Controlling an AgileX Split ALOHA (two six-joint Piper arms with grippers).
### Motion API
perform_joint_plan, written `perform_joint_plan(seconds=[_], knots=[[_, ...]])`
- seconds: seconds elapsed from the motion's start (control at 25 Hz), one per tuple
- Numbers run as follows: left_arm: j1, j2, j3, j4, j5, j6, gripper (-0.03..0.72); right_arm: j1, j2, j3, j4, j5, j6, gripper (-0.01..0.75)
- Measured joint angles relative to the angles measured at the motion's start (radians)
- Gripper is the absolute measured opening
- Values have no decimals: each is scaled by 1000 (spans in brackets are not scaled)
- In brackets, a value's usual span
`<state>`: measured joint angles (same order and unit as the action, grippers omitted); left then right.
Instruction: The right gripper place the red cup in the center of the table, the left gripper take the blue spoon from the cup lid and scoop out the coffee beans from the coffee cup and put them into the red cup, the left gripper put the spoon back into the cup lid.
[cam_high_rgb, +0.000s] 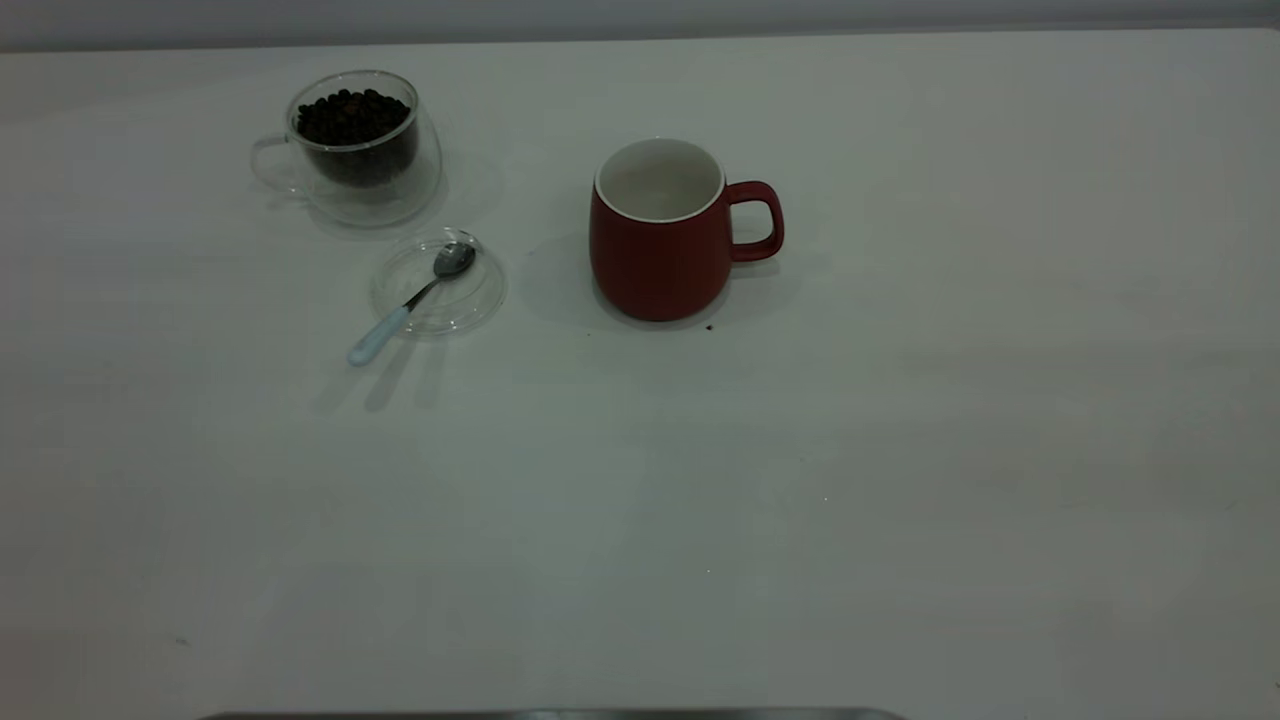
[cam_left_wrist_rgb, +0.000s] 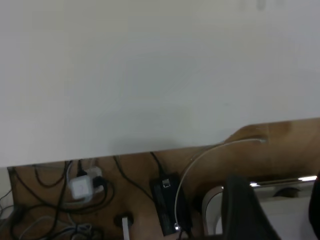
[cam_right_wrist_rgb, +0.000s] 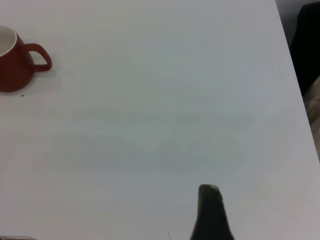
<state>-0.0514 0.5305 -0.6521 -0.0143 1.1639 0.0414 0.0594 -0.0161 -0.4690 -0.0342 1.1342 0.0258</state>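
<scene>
Gripping state, left: only a dark part of the black, wedge-shaped left gripper (cam_left_wrist_rgb: 246, 207) is seen in its wrist view, over the table's edge with cables and a power adapter on the floor beyond. It is part open. Nothing is seen held.
Gripping state, right: one dark tip of the right gripper (cam_right_wrist_rgb: 210, 210) is seen high over bare tabletop. Its state cannot be told, and nothing is seen held.
Arms: neither is seen in the exterior view, so both are judged drawn back off the work area.
Blue spoon: the small teaspoon with a shiny metal bowl and pale blue handle (cam_high_rgb: 412, 300) is laid with its bowl inside the round clear glass cup lid (cam_high_rgb: 482, 300).
Long axis: the handle is run out over the lid's rim, down and to the left in the exterior view.
Coffee cup: the clear double-walled glass cup (cam_high_rgb: 400, 195) is stood just behind the lid, filled with dark roasted coffee beans (cam_high_rgb: 352, 115).
Red cup: the rounded dark-red ceramic mug (cam_high_rgb: 655, 260) is stood upright near the middle of the broad white table (cam_high_rgb: 800, 500), well apart from the right gripper, handle turned right. No beans are seen in its white inside.
Nearer arm: the spoon is placed left of the red cup, so the left arm is judged nearer.
Step in hand: the mug appears placed, so the spoon's pickup is judged next.
</scene>
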Motion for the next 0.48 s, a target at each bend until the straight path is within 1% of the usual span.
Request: perform_joint_plan(seconds=[0.24, 0.48], knots=[[0, -263, 157, -21, -18, -5, 387, 0, 0, 0, 0, 0, 0, 573], [0, -471, 166, -22, -29, -11, 387, 0, 0, 0, 0, 0, 0, 573]])
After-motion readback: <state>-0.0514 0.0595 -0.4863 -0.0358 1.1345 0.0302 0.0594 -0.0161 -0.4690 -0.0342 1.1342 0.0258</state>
